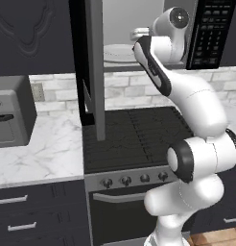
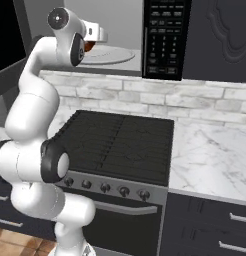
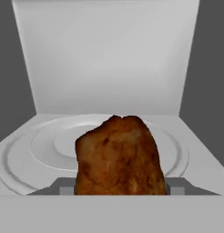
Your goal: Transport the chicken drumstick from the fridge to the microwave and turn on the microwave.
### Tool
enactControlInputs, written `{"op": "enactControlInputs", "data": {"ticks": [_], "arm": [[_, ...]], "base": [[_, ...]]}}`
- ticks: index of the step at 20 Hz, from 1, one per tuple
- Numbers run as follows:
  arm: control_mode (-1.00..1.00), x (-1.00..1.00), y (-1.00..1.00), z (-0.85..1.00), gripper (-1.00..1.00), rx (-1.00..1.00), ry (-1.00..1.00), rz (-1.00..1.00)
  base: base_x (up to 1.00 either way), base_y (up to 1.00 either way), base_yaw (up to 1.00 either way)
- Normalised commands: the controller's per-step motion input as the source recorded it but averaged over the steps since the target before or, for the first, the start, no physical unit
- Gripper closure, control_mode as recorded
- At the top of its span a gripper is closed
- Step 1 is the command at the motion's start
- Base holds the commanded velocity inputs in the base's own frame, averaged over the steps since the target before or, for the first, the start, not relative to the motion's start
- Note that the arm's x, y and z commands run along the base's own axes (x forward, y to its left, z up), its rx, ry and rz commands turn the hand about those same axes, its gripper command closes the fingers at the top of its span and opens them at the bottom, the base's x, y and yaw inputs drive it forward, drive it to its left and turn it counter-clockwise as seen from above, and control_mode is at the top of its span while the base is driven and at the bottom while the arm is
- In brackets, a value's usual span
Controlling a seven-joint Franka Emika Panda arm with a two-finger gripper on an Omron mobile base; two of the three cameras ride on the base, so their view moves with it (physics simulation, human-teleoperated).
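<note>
Counted: one chicken drumstick (image 3: 119, 157); one microwave (image 2: 162, 37) with one white round plate (image 3: 22, 157) inside and one button panel (image 1: 211, 31); one grey toaster oven (image 1: 12, 113); one black stove (image 2: 120, 145) carrying five knobs (image 2: 124, 191) and one oven handle (image 2: 126, 208); one gripper (image 2: 93, 36).

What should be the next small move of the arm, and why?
Probably lower the chicken drumstick a little and open the gripper. The hand view shows it between the fingers, already inside the open microwave, above the white round plate. Whether it touches the plate, I cannot tell.
</note>
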Motion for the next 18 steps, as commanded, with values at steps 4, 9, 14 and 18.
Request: {"op": "enactControlInputs", "data": {"ticks": [4, 9, 14, 18], "arm": [[-1.00, 0.43, 0.22, -0.05, 1.00, 0.00, 0.00, 0.01], [-1.00, 0.44, 0.15, -0.07, 1.00, 0.00, 0.00, 0.00], [-1.00, 0.44, 0.09, -0.09, 1.00, 0.00, 0.00, 0.00], [-1.00, 0.38, 0.08, -0.12, 1.00, 0.00, 0.00, 0.00]], "base": [[0.00, 0.00, 0.00], [0.00, 0.00, 0.00], [0.00, 0.00, 0.00], [0.00, 0.00, 0.00]]}}
